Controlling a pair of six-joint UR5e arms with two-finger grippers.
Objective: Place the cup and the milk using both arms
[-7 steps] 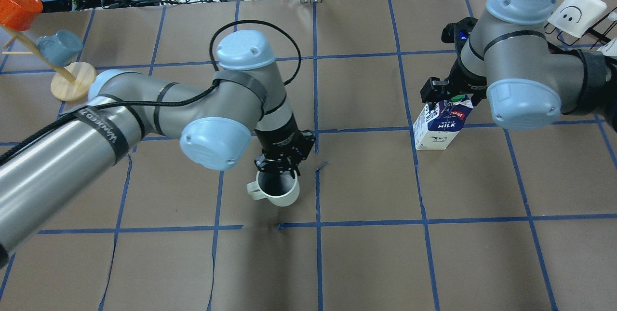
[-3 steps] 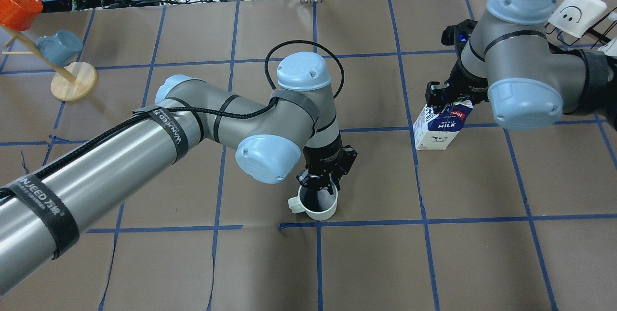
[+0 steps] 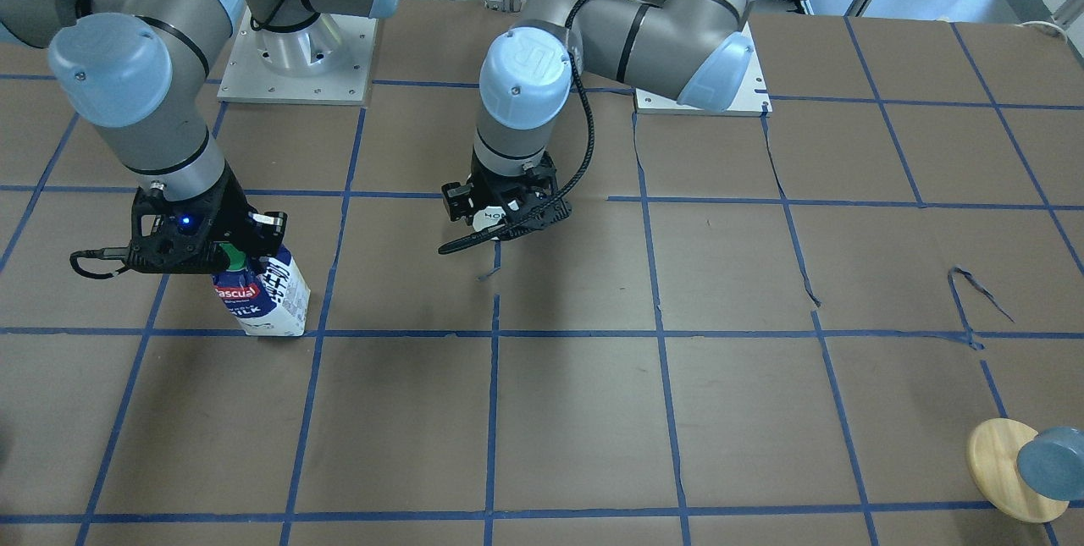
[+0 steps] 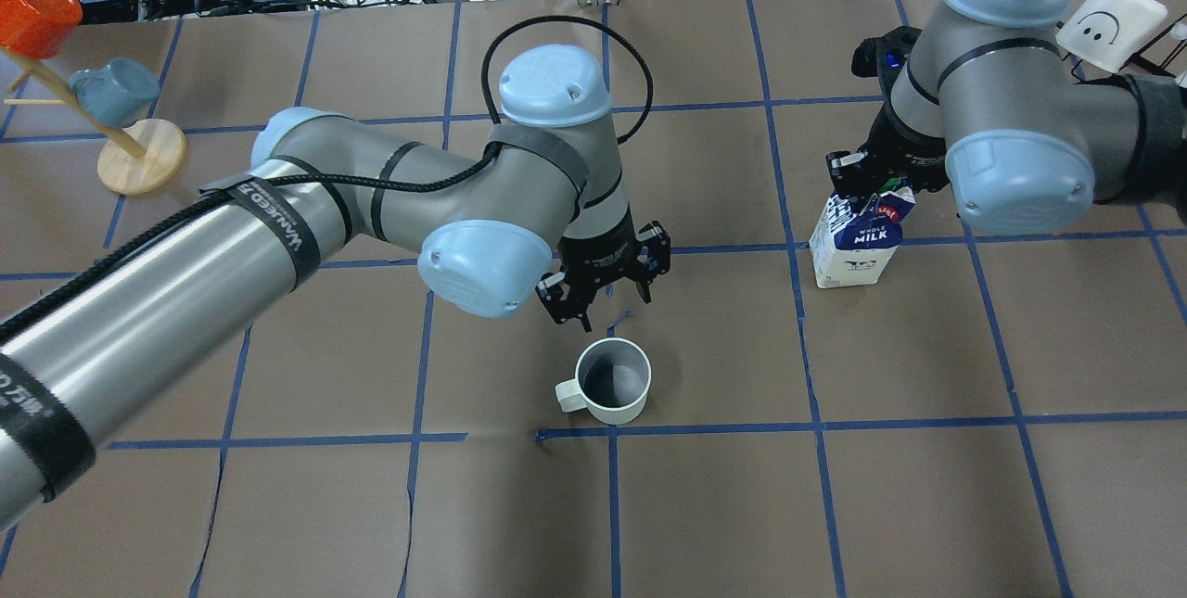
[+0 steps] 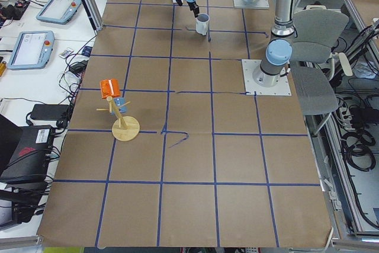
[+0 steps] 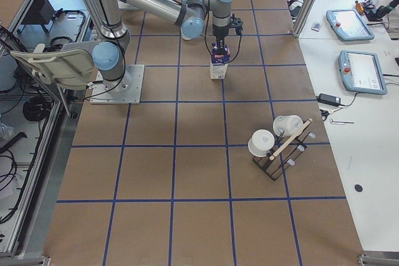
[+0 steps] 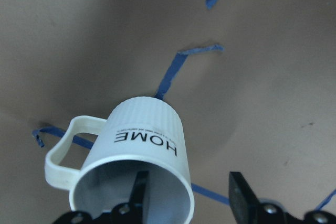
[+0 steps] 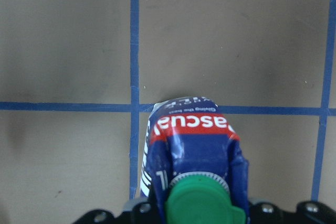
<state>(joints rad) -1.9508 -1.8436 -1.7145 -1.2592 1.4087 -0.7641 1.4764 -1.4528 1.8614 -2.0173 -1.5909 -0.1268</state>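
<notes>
The white cup [image 4: 612, 382] stands upright on the brown table, handle to the view's left; the left wrist view shows "HOME" on its side [image 7: 142, 145]. My left gripper [image 4: 603, 292] is open and empty, just behind and above the cup, and it hides most of the cup in the front view [image 3: 508, 214]. The blue and white milk carton [image 4: 858, 250] is at the right. My right gripper [image 4: 876, 179] is closing on its gabled top beside the green cap [image 8: 202, 203]. In the front view the carton [image 3: 264, 299] leans a little under the gripper [image 3: 222, 251].
A wooden mug tree [image 4: 139, 158] with an orange and a blue mug stands at the far left. A rack with white mugs [image 4: 1108, 23] stands at the far right. Blue tape lines grid the table, with a loose torn piece [image 4: 619, 318] near the cup.
My left gripper carried the cup to the right, let go of it and drew back, now open. My right gripper shifted the milk carton slightly to the right.
</notes>
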